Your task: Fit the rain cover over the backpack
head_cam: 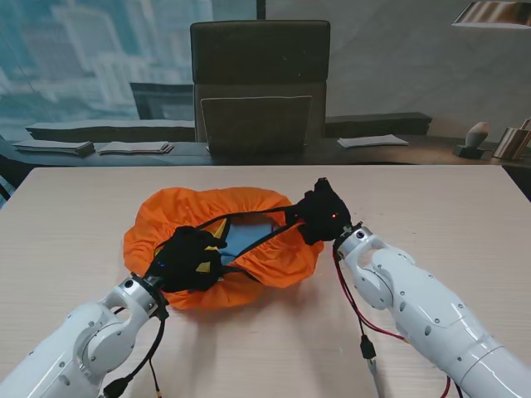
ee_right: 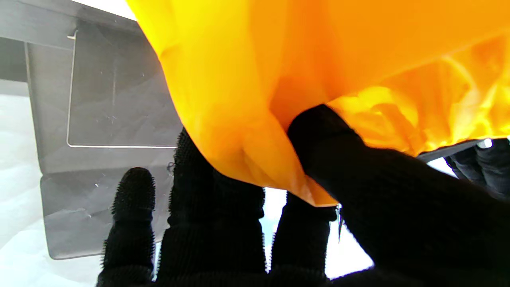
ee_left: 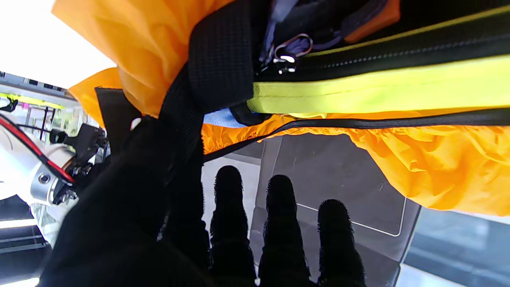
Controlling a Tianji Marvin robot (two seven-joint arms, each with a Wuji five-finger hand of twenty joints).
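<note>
On both hands' (head_cam: 189, 257) (head_cam: 319, 214) orange rain cover (head_cam: 178, 214) (no legible writing)

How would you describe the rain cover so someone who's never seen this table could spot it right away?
Start at the pale wooden table in front of the dark chair. In the middle of it, between the black-gloved left hand and right hand, lies the rain cover, a crumpled orange fabric mound with a black elastic edge. Nothing else on the table is orange.
</note>
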